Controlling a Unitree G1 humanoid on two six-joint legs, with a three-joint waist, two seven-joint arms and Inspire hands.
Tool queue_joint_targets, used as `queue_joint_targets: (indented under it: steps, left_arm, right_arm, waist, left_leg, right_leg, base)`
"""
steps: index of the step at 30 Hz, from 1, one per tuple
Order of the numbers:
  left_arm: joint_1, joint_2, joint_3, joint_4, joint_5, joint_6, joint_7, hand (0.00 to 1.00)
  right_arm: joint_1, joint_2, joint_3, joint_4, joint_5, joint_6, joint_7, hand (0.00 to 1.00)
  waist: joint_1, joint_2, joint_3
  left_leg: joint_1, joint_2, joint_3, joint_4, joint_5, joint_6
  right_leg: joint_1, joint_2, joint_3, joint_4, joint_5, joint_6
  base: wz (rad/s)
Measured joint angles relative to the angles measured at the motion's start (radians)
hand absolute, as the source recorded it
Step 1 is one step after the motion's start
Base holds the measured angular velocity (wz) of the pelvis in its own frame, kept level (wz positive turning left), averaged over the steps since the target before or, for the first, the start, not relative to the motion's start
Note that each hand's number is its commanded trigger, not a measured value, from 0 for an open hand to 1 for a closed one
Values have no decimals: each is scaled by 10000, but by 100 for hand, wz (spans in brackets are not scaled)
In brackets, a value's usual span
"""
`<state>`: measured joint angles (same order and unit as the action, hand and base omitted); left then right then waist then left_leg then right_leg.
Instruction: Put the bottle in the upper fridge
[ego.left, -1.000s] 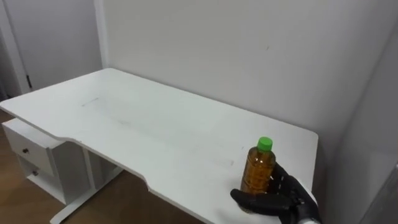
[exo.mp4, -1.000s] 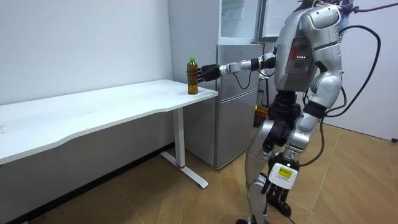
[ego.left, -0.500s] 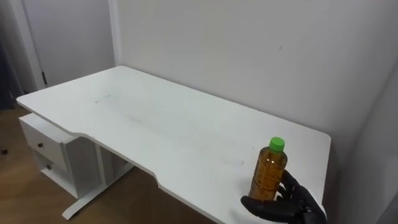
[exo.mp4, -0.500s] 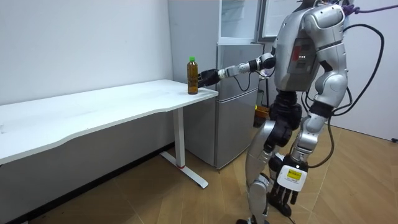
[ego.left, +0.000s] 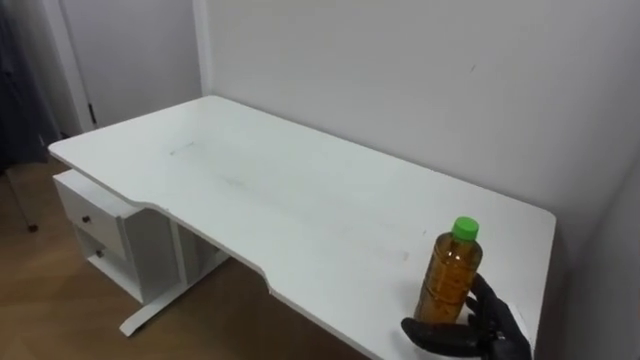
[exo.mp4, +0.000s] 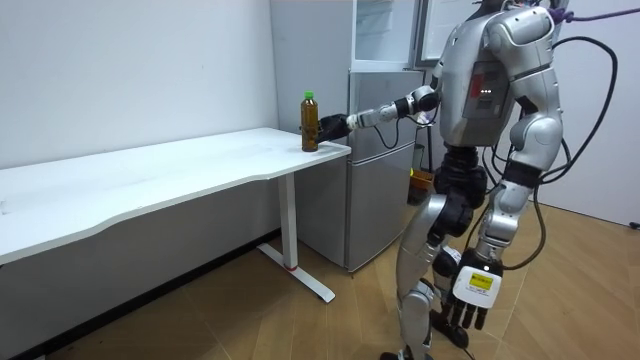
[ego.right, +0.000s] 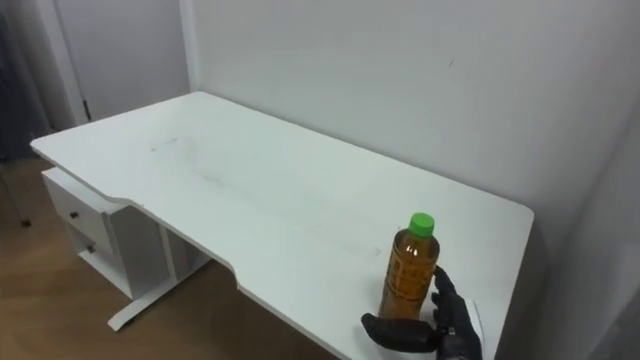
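Left eye view, lower right: upright bottle (ego.left: 447, 283) near the tabletop (ego.left: 300, 200) corner, long axis vertical, clasped low by the right hand (ego.left: 485, 335), thumb in front and fingers behind; left hand (exo.mp4: 468, 312) hanging slack, well apart.

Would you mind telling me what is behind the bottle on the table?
The right robot hand wraps the bottle low down: fingers behind, thumb in front. Beyond are the white table and the wall. The thumb covers the bottle's base.

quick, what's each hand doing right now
left hand: open, hanging at the robot's side
right hand: fingers curled round the bottle on the table
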<state>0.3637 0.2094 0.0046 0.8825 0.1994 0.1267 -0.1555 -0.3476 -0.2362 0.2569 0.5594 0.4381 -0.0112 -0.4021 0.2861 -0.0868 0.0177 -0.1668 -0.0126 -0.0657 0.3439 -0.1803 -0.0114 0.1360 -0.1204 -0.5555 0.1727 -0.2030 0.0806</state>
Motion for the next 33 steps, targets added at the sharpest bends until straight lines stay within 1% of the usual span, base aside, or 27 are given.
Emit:
queue_joint_targets:
  steps: [4,8,12,18,20,22,25,29,31,33]
  left_arm:
    - [-18,4,-113,-1,-1,-68,0,0]
    - [-33,15,-183,6,-1,-142,0,0]
    - [-24,31,-290,5,-3,-166,1,0]
    - [-26,40,-306,10,-131,-232,0,0]
    - [-29,36,-393,14,-154,-235,0,0]
    - [-29,32,-462,17,-207,-235,0,0]
    - [-34,24,-481,20,-606,-234,0,0]
    - [-33,23,-481,58,-894,-234,1,0]
    - [-30,23,-478,132,-895,-233,11,0]
    - [-29,13,-477,125,-892,-235,26,0]
  right_arm:
    - [-32,2,23,114,-160,-70,-277,0]
    - [-85,3,101,120,-181,-196,-660,0]
    - [-215,5,372,173,-183,-262,-918,0]
    - [-327,19,370,196,-125,-324,-1234,0]
    - [-544,51,369,335,-107,-327,-1508,0]
    - [-713,53,368,462,-107,-411,-1682,0]
    - [-848,52,339,533,10,-555,-2044,0]
    - [-848,53,331,533,349,-636,-2308,0]
    - [-848,52,326,532,472,-645,-2375,0]
    - [-853,51,249,496,679,-647,-2531,0]
  waist:
    - [129,-8,-5]
    - [254,-13,17]
    - [253,-33,38]
    - [266,-22,61]
    - [271,2,78]
    - [269,17,88]
    - [233,31,97]
    - [271,92,134]
    - [309,108,130]
    - [412,130,107]
  left_leg:
    - [-109,-7,-28,26,31,2]
    - [-236,-12,-55,20,95,13]
    - [-355,-18,-91,21,124,14]
    - [-399,-30,-174,0,143,2]
    - [-401,-31,-200,-8,153,-6]
    - [-412,-38,-231,-8,156,-8]
    - [-485,-99,-392,12,179,-10]
    - [-486,-167,-544,14,196,-5]
    - [-489,-172,-569,10,200,-10]
    - [-514,-172,-570,1,208,-18]
  right_leg:
    - [-81,3,-10,16,1,-2]
    - [-204,3,-12,32,7,-11]
    - [-316,5,-12,64,10,-16]
    - [-380,-1,-11,126,9,-16]
    - [-380,5,-44,125,9,-15]
    - [-377,6,-92,125,9,-15]
    - [-370,7,-206,117,9,-14]
    - [-362,4,-209,113,5,-8]
    - [-360,5,-228,114,2,-4]
    - [-385,5,-231,115,-1,1]
  base:
    - [3]
    - [4]
    - [2]
    - [1]
    - [2]
    - [6]
    - [13]
    - [13]
    - [3]
    - [0]
